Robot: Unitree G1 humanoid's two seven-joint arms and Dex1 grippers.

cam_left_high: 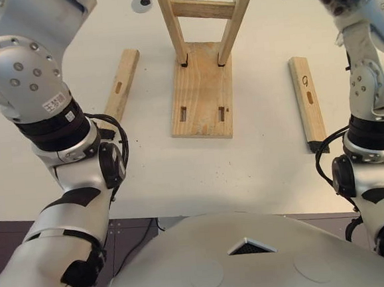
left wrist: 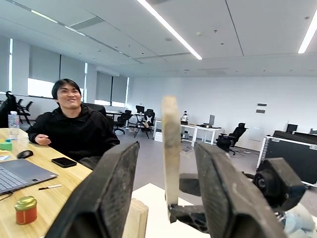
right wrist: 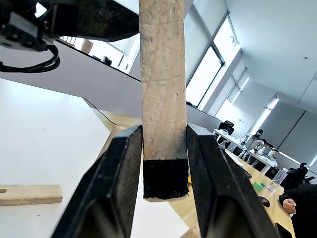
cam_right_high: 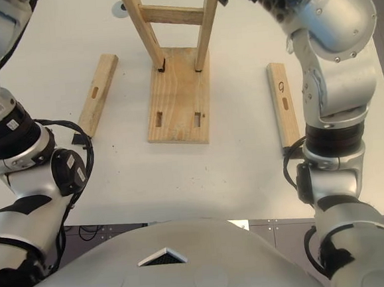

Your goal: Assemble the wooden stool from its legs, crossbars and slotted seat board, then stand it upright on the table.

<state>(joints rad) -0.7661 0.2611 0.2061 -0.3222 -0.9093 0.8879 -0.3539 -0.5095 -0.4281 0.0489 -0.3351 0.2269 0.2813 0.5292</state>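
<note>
The leg frame (cam_left_high: 201, 8), likely stiff and light, is standing upper centre in the seat board (cam_left_high: 202, 99). The right gripper (right wrist: 163, 133) is clamping a loose wooden bar's black end, and the left gripper (left wrist: 166, 148) is gaping around the same bar.

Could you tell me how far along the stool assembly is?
Done: two legs joined by a crossbar stand in the seat board's far slots. In hand: right gripper clamps a loose wooden bar; left gripper is open around the same bar. Left: fit the two loose slotted pieces lying beside the board into its empty near slots, then stand it upright.
</note>
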